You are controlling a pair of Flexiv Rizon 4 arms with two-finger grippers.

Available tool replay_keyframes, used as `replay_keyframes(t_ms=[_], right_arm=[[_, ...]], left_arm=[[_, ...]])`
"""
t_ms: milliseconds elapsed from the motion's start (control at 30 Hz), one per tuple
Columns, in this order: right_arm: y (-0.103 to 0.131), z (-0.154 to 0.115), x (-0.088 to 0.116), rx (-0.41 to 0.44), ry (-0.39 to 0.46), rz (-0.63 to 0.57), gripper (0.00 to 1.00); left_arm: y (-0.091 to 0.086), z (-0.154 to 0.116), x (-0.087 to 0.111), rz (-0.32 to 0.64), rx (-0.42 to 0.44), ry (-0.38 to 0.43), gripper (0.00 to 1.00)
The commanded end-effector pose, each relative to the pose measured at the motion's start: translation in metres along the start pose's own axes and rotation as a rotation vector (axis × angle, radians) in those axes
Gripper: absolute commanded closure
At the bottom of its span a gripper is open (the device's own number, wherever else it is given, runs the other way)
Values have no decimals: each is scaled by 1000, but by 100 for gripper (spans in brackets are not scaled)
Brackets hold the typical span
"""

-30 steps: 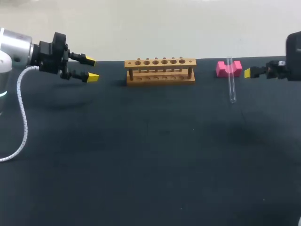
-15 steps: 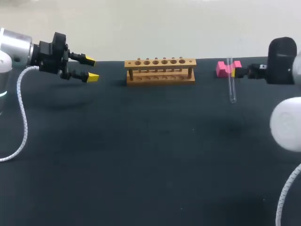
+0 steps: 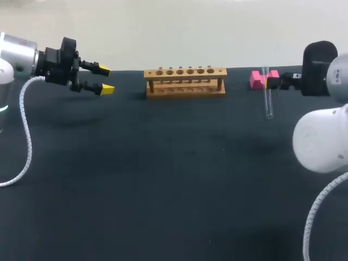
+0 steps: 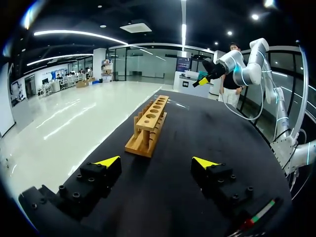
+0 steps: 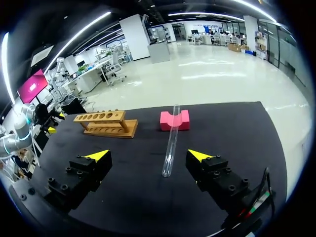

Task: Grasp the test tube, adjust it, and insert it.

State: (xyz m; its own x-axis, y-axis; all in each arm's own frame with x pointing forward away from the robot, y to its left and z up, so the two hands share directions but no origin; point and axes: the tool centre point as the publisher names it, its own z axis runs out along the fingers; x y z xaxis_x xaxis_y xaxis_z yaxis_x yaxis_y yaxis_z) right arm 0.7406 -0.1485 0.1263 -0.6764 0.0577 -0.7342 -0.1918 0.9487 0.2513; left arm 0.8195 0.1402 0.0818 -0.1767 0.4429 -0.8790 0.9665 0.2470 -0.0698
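Note:
A clear test tube [image 3: 267,99] lies on the black table with its upper end propped on a pink block [image 3: 257,79]. In the right wrist view the test tube [image 5: 171,142] lies ahead of my right gripper [image 5: 149,156], nearer one finger, beyond the tips and leaning on the pink block [image 5: 174,120]. That gripper is open and empty. From the head view my right gripper [image 3: 271,82] sits just right of the block. The wooden rack [image 3: 185,81] stands at the back middle. My left gripper [image 3: 104,79] hovers open far to the rack's left; its wrist view has the rack [image 4: 150,123] ahead of the left gripper [image 4: 156,162].
The table's far edge [image 3: 125,70] runs right behind the rack and block. My right arm's white elbow [image 3: 321,136] hangs over the table's right side. A white cable [image 3: 24,136] hangs from the left arm.
My right arm has swung in from the right, bringing its gripper leftward up to the pink block and tube. The left arm, rack and tube have not moved.

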Motion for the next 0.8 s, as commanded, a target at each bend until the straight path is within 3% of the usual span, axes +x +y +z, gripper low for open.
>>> replay_keyframes(t_ms=[33,167,367,800], right_arm=[[1,19,11,304,-130,-71,0],[-3,26,11,301,-207,-116,0],[-13,31,7,317,-230,-193,0],[-19,27,-2,298,-108,-149,0]], left_arm=[[-2,0,1,3,-6,-4,0],[-2,0,1,3,-6,-4,0],[-2,0,1,3,-6,-4,0],[-2,0,1,3,-6,-4,0]])
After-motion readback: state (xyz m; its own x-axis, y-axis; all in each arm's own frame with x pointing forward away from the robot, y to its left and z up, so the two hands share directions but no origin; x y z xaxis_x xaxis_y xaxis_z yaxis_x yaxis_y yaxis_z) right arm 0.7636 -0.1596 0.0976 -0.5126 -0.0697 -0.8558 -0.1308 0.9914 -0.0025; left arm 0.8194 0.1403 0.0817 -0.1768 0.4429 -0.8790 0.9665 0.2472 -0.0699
